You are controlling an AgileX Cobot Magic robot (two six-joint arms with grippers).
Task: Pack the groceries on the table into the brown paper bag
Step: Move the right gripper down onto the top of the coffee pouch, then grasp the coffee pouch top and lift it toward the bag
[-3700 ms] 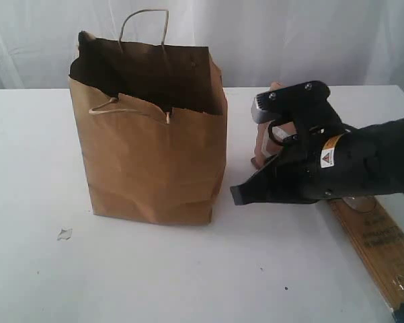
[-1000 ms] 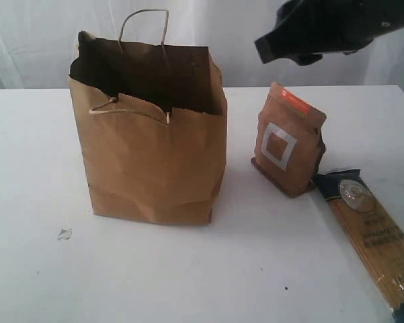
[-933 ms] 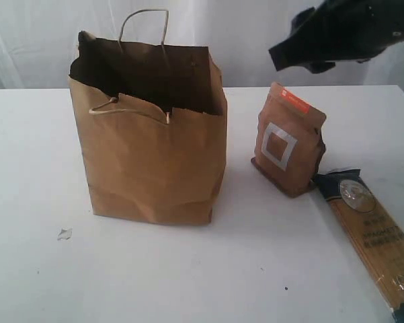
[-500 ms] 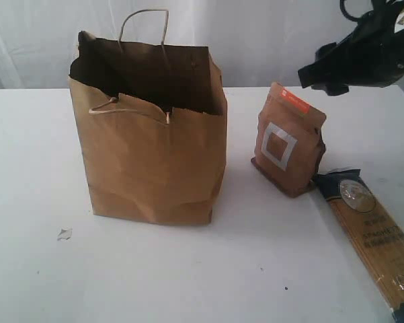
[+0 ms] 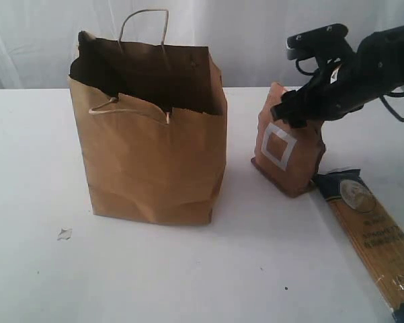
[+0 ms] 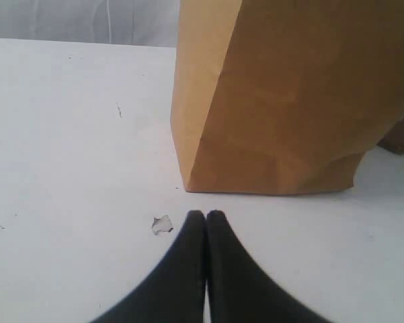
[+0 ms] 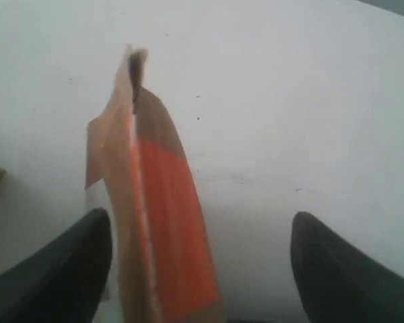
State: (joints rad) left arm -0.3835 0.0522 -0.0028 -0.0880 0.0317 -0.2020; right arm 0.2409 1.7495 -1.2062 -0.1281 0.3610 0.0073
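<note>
Bag [image 5: 151, 155]: stands upright on the table [image 5: 40, 269], left of middle in the exterior view. Mouth open, rim torn, one cord handle up at 12 o'clock.

Pouch [image 5: 286, 158]: stands upright at 3 o'clock of the bag, near it but apart. Shows its white square to the front.

Spaghetti [image 5: 373, 235]: lies flat at 4 o'clock of the pouch, with its top end just beside the pouch's foot.

Crumb [image 5: 64, 233]: lies at 7 o'clock of the bag.

Right gripper [image 5: 297, 111]: hovers at the pouch's top seam with jaws spread wide, one finger [image 7: 74, 269] close by the pouch, the other well apart on the far side. Grips nothing. Cannot tell whether the near finger touches.

Left gripper [image 6: 205, 217]: sits well above the table, facing the bag's base. Fingertips pressed together, holds nothing.
</note>
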